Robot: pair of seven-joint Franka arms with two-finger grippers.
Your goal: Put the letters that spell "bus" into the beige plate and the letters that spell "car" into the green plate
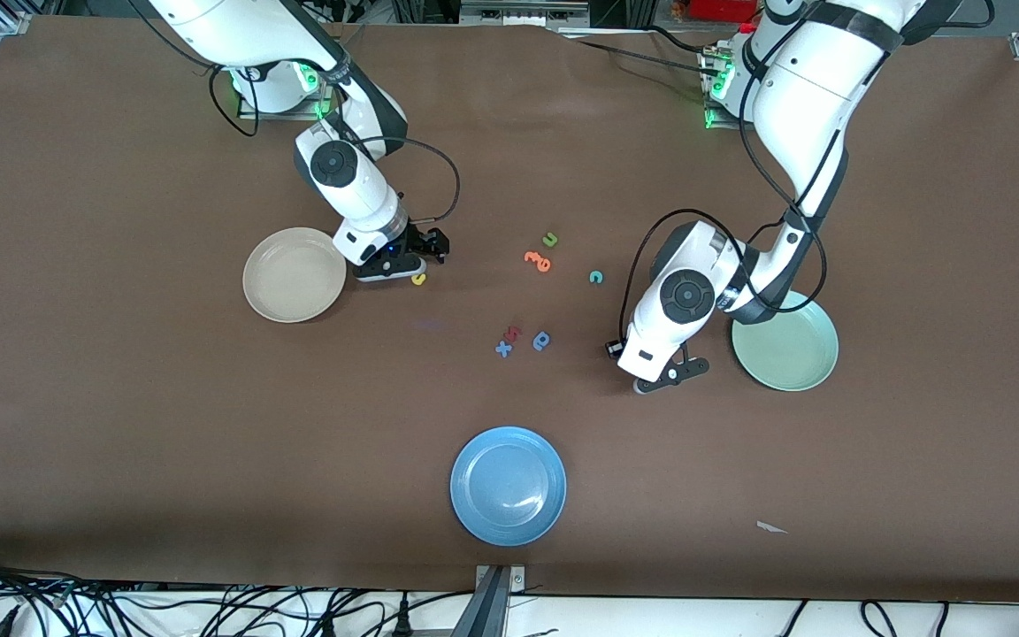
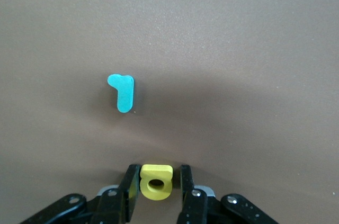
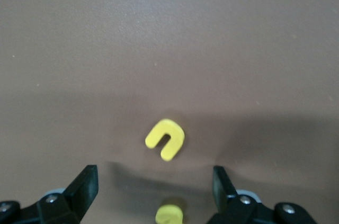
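Note:
My left gripper (image 1: 670, 376) is down at the table beside the green plate (image 1: 792, 349). Its narrowed jaws stand around the yellow a (image 2: 155, 182): one finger touches it, and a small gap shows at the other. The teal r (image 2: 123, 92) lies just ahead of it. The teal c (image 1: 596, 277) lies mid-table. My right gripper (image 1: 396, 268) is open and low beside the beige plate (image 1: 294, 274). A yellow piece (image 3: 169, 214) lies between its fingers, and the yellow u (image 3: 165, 139) just ahead. Both plates hold nothing.
A green u (image 1: 550, 239) and an orange letter (image 1: 538, 261) lie mid-table. A red letter (image 1: 514, 333), a blue x (image 1: 503, 349) and a blue rounded letter (image 1: 541, 341) lie nearer the camera. A blue plate (image 1: 508, 485) sits near the front edge.

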